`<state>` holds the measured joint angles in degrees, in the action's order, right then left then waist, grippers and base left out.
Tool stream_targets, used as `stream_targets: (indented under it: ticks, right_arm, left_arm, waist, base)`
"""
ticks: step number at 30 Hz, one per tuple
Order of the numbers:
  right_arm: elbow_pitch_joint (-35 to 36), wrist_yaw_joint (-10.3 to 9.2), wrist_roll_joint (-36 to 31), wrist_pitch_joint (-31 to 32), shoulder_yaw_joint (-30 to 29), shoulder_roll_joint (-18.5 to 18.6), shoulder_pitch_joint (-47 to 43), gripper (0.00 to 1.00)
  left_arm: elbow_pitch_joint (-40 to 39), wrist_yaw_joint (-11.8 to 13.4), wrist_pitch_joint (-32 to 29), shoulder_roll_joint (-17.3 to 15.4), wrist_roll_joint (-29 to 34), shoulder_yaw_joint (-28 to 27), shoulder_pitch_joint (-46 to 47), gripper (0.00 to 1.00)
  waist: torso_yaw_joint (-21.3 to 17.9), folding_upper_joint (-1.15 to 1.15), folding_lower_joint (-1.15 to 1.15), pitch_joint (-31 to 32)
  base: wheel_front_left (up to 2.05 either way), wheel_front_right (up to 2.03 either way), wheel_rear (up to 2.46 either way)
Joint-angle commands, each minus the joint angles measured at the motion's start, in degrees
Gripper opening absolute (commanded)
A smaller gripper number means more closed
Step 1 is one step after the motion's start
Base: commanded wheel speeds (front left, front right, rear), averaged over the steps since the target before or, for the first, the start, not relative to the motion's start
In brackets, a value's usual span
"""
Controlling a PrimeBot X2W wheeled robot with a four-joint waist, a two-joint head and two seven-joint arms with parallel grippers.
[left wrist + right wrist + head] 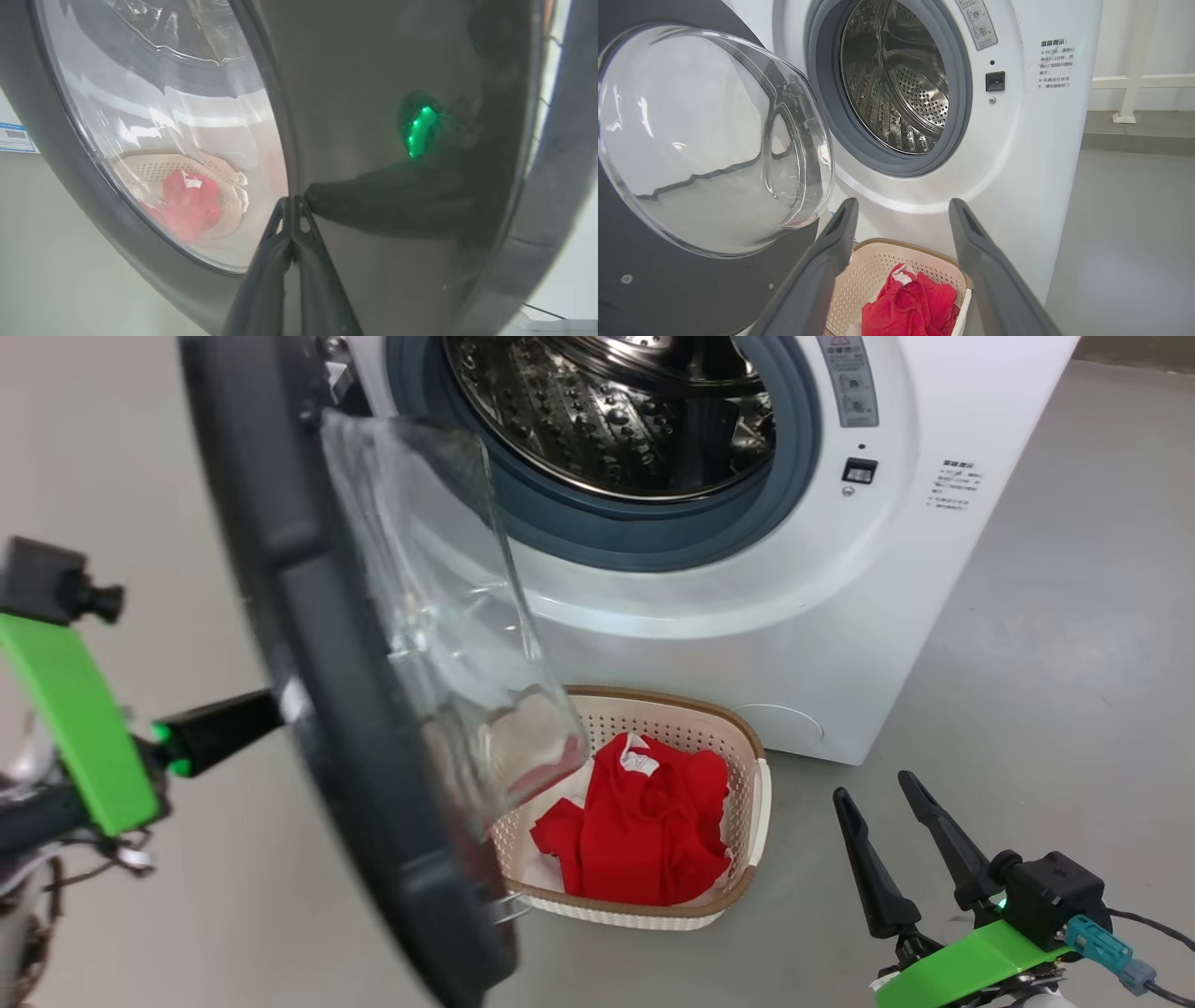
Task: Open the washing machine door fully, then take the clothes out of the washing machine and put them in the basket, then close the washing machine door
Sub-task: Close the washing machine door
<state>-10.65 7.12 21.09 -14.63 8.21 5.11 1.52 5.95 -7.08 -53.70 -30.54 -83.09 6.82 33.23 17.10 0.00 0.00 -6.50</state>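
While its two fingers are clenched flat together and grasp nothing, the left gripper (293,201) sets its tips against the glossy black outer face of the washing machine door (280,523). The door stands swung out from the front of the washing machine (794,644), on the robot's left. The door's bulging glass window (439,616) faces back toward the machine. From the head camera, door and window cover the left part of the basket (738,728). The right gripper (874,787) hangs over the grey floor (1027,709) before the machine's right front corner, fingers spread wide, holding and touching nothing. The basket sits on the floor at the foot of the machine, just beside its front panel, with the red clothes (644,821) heaped inside it, a white neck label uppermost. Above the basket, the perforated steel drum (607,420) shows inside its grey gasket (579,537).
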Motion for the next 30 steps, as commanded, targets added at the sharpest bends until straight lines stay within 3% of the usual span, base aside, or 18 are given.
stream_targets:
  ticks: [1,17,30]
  right_arm:
    - [1.6,0.36,-0.5,-0.4,1.2,0.0,1.1,1.0]
    - [2.2,0.36,-0.7,-0.4,0.3,-0.7,2.9,1.0]
    - [2.9,0.36,-0.8,-0.4,-0.7,-1.6,5.1,1.0]
  left_arm:
    - [-2.9,-0.4,0.9,-1.3,0.0,-1.4,3.4,0.0]
    - [-1.5,-0.4,14.0,3.0,2.4,5.0,8.3,0.0]
    - [1.9,-0.4,21.4,1.7,2.8,9.7,13.7,0.0]
  waist:
    - [-0.5,0.0,0.0,-0.1]
    - [-6.6,0.0,0.0,-3.3]
    - [-13.3,0.0,0.0,-7.0]
  base:
    - [0.0,0.0,0.0]
    - [0.0,0.0,0.0]
    - [0.0,0.0,0.0]
